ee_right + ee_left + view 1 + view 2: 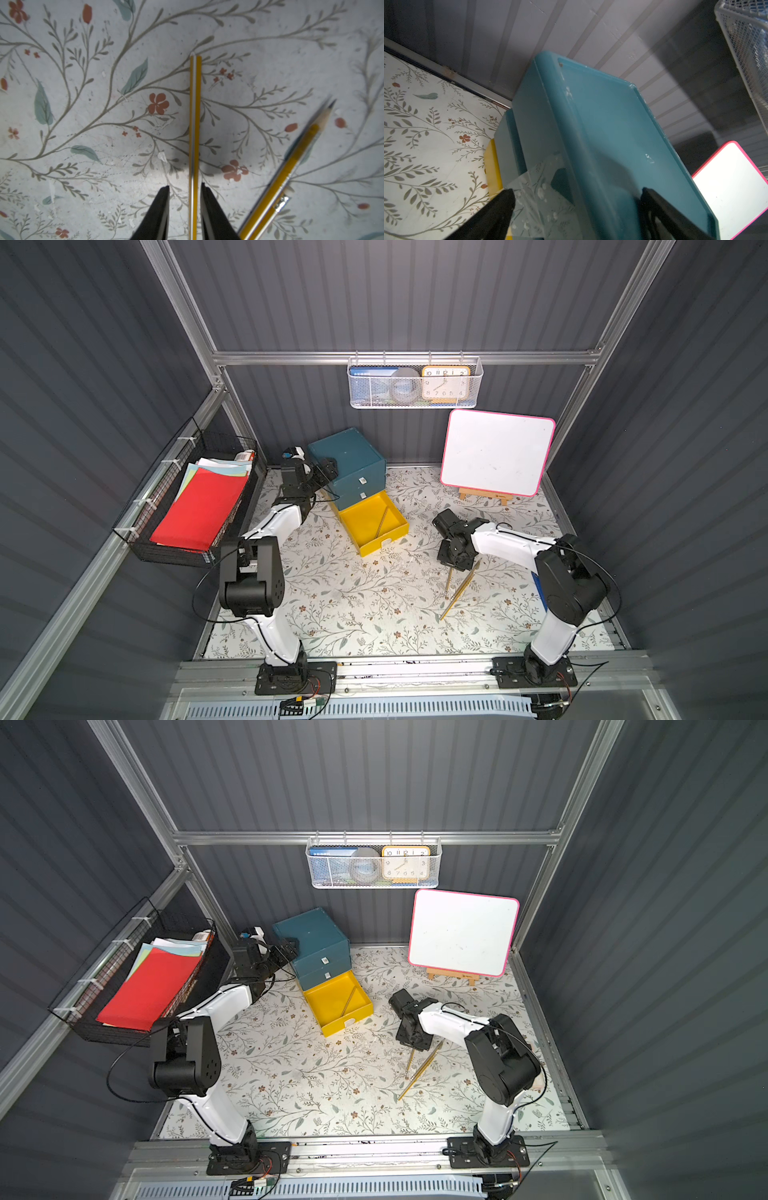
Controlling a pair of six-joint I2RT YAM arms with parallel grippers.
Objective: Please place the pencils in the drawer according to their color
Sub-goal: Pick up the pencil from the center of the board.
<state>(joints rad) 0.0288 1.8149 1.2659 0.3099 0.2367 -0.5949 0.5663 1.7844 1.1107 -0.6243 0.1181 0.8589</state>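
Long thin gold-yellow pencil (pixel 195 124) lies flat on the floral-patterned table cover (pixel 353 605). It runs straight between the black fingers of my right gripper (pixel 185 187). The jaws are parted, not clamped: 1 finger sits right at the pencil's side, and the other shows a clear gap.

2 more gold-yellow pencils (pixel 288 166) lie near it, side by side at a slant. 1 shows a sharpened grey tip, the other a metal ferrule. All 3 look thin, rigid and likely to roll.

Progress, my estimate: 1 gold-yellow pencil (pixel 381 522) is already in the open yellow plastic drawer (pixel 376 545), the lowest one of the teal 3-drawer cabinet (pixel 349 452). The 3 on the table are left to move. The 2 upper drawers are closed, so their contents are hidden. I see no blue or red pencils anywhere, so I judge those colours sorted.

My left gripper (pixel 577 190) straddles the cabinet's top edge with its fingers wide apart. I cannot tell whether it is pressing on the cabinet.
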